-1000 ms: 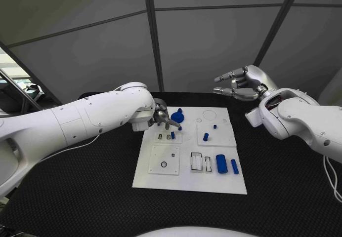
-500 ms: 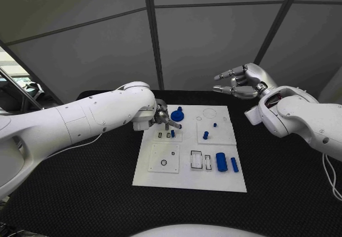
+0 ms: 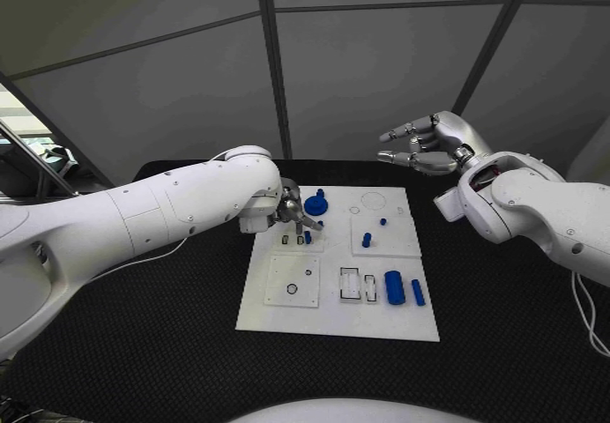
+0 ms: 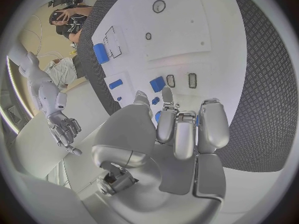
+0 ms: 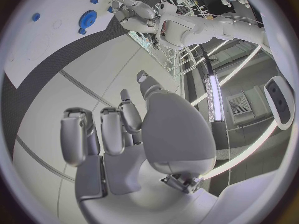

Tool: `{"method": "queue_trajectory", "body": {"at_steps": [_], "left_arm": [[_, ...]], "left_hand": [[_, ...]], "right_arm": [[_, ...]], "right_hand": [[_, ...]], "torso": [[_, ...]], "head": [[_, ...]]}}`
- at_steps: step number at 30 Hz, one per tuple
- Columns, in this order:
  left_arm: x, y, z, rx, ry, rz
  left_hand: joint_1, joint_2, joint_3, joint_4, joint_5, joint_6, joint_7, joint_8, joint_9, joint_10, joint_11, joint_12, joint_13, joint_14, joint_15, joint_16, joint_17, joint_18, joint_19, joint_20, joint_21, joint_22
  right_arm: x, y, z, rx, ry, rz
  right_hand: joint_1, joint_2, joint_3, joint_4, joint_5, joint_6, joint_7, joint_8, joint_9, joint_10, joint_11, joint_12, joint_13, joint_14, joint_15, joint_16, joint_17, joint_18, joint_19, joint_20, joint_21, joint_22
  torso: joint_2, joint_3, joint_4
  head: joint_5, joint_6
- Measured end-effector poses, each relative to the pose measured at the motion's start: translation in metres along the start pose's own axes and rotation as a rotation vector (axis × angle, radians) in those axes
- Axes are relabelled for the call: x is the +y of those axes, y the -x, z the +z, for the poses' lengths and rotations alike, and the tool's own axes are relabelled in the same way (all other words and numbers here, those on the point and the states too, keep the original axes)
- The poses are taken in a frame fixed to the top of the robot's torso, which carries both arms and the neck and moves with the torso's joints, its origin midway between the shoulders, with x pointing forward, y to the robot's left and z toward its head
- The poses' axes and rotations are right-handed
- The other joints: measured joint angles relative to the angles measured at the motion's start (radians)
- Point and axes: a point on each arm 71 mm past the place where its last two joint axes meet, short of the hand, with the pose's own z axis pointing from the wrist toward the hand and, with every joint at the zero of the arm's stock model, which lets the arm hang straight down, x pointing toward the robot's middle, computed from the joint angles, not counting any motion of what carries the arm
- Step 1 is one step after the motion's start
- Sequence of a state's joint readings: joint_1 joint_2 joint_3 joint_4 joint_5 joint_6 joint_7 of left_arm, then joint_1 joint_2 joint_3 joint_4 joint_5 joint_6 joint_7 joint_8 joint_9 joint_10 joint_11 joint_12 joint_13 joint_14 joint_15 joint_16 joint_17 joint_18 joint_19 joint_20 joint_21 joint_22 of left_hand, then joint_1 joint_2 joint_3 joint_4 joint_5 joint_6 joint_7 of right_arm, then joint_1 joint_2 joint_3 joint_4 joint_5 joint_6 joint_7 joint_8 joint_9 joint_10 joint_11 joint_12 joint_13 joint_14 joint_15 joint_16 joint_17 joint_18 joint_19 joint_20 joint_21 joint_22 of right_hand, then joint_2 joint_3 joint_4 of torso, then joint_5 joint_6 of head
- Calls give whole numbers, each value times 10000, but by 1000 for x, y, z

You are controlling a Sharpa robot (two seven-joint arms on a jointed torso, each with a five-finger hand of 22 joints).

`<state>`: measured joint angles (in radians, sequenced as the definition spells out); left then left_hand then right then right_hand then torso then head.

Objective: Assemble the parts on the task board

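On task board (image 3: 333,322) — blue parts (image 3: 394,290), left robot hand (image 3: 295,216) grip unclear, right robot hand (image 3: 426,147) empty, fingers apart

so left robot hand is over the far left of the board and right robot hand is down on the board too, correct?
Not the right one. The head view shows the right robot hand raised off beyond the task board, holding nothing. The left robot hand is over the board's far left.

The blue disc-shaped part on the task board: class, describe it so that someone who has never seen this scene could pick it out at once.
Find the white task board in the middle of the black table, then its far edge. The blue disc-shaped part sits there, just beside the left hand. It is round and wide, while the other blue parts are small pegs or cylinders.
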<state>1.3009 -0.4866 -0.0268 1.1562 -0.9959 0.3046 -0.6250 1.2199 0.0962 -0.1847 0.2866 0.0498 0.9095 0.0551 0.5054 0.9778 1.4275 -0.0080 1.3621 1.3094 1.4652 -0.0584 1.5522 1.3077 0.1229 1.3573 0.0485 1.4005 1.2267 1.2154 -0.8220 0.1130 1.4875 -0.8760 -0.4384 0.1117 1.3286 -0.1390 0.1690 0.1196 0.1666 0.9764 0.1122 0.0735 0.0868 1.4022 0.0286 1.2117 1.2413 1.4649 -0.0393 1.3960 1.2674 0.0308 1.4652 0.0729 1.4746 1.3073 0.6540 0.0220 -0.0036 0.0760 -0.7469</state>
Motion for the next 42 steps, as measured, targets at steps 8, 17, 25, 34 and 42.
{"method": "queue_trajectory", "body": {"at_steps": [8, 17, 25, 34, 42], "left_arm": [[0, -5, 4, 127, 52, 10], [0, -6, 5, 154, 57, 12], [-1, -7, 5, 166, 29, 32], [-2, -7, 5, 164, -31, 35], [-3, -7, 3, 22, -141, -63]], "left_hand": [[122, 121, 70, -70, 0, -39, 39, 0, 92, -16, 17, 9, 17, -3, 4, -31, -1, 0, 0, 0, 0, 1], [189, 188, 115, -115, 0, -38, 39, 0, 188, -17, 18, -30, 17, -16, 18, -31, -1, -1, 0, 0, 0, 10], [693, 314, 527, -527, 44, -74, 3, -129, 418, -68, 4, -24, 41, 29, 15, -31, -1, 3, -72, 0, -39, 7], [967, 69, 1040, -1096, 1686, -117, -40, -495, 603, -121, -16, -107, 179, -3, -33, -31, -1, 5, -108, -36, -39, 15], [1347, -187, 2093, -1702, 3842, -215, 3, -820, 725, -122, -16, -179, 186, 32, -67, -31, -1, 5, -108, -36, -39, 182]], "right_arm": [[0, -1, 1, 0, -11, 5], [-1, -1, 2, -13, -30, 1], [-1, -2, 3, -16, -52, 3], [-2, -2, 4, -19, -73, 6], [-4, -1, 5, -56, -147, -17]], "right_hand": [[0, 0, 0, 0, 0, 0, 0, 0, 1, 0, 0, 0, 1, 0, 0, 0, 0, 0, 0, 0, 0, 0], [0, 0, 0, 0, 48, 0, 0, 0, 1, 0, 0, -53, -22, 0, 0, -49, -19, -1, 0, 0, -49, 0], [1, -1, 0, 0, 48, 0, 0, 0, 1, 0, 0, -53, -21, 0, 0, -49, -19, -1, 0, 0, -49, 0], [1, -1, 0, 0, 48, 0, 0, 0, 1, 0, 0, -53, -21, 0, 0, -50, -18, -1, 0, 0, -49, 0], [1, -1, 0, 0, 48, 0, 0, 0, 1, 0, 0, -53, -20, 0, 0, -49, -18, -1, 0, 0, -48, 0]], "torso": [[0, -1, 0], [0, 0, 7], [0, 5, 9], [-1, 6, 9], [0, 6, 9]], "head": [[-6, -23], [6, -34], [20, -60], [21, -66], [16, -80]]}}
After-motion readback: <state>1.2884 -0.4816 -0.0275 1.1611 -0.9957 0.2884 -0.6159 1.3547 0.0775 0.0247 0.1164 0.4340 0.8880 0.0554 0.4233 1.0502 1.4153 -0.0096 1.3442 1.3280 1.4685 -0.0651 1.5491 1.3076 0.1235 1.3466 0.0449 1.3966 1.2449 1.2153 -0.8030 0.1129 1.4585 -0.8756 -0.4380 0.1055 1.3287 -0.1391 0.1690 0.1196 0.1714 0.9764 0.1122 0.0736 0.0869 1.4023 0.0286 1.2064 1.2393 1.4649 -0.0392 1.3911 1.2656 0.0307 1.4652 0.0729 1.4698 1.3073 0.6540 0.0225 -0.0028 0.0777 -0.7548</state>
